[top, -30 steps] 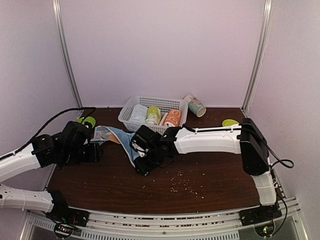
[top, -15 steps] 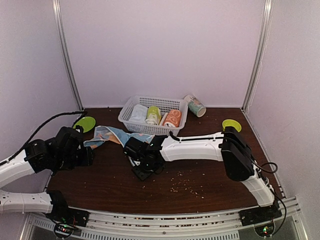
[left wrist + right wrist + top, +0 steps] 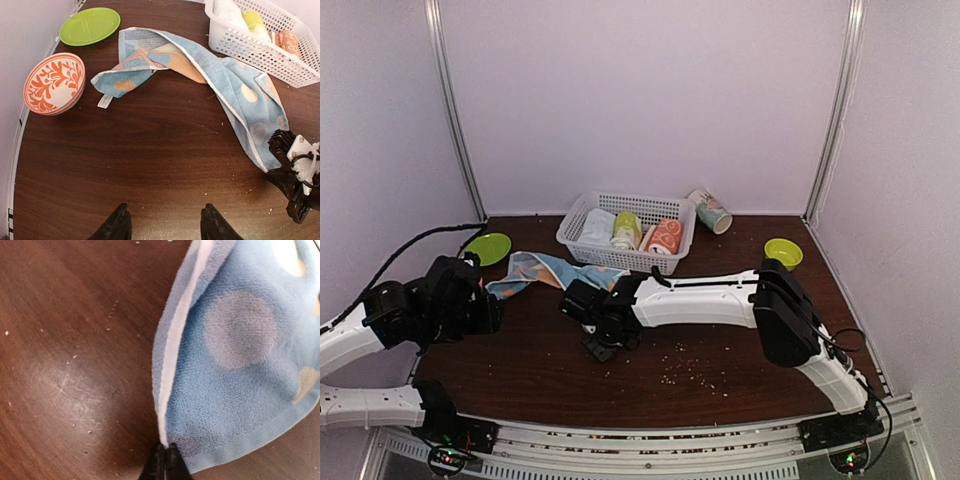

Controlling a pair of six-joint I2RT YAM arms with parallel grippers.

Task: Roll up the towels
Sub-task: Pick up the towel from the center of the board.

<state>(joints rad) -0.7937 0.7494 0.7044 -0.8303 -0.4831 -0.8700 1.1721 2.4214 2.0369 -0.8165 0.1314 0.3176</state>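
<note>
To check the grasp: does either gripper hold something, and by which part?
The right gripper pinches the light blue towel at a corner of its hem. The left gripper is open, holding nothing.

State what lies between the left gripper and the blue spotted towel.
Only bare, crumb-flecked tabletop separates the left gripper from the blue spotted towel; the left wrist view shows it.

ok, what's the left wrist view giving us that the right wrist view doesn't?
Left wrist only: green plate, orange patterned bowl, white basket, and the open left gripper. Right wrist only: a close-up of the right gripper, its tips shut on the hem of the light blue towel. Both: that towel, the right gripper, the dark table.
</note>
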